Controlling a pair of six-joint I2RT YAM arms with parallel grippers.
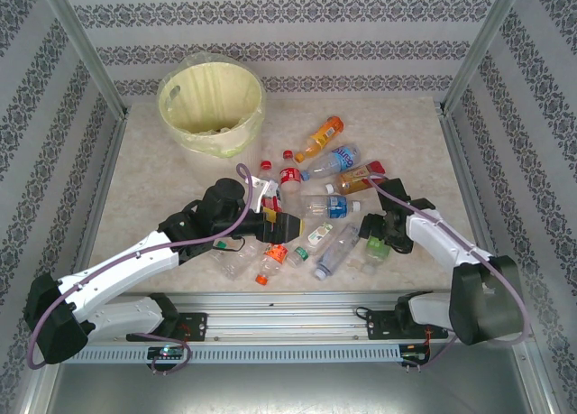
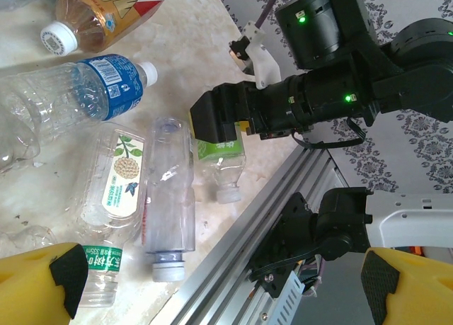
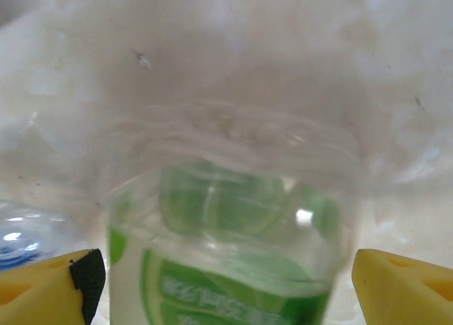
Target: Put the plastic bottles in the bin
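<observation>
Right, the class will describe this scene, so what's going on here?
The job is moving plastic bottles from the table into the bin. The right gripper straddles a green-labelled bottle lying near the front edge; whether it grips yet is unclear. The left gripper hovers open over the pile. Many bottles lie on the table.

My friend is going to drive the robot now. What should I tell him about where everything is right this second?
Left tool: open, nothing in it, hovering over bottles near the table's front edge.
Right tool: straddles the green-label bottle, which lies on the table; whether it is pinching yet is unclear.
Things: the plastic bottles lie scattered between the arms; the bin stands at the far left.
Done: cannot tell what is in the bin.
Left to do: probably grab the green-label bottle, drop it in the bin, then the others one by one.
</observation>
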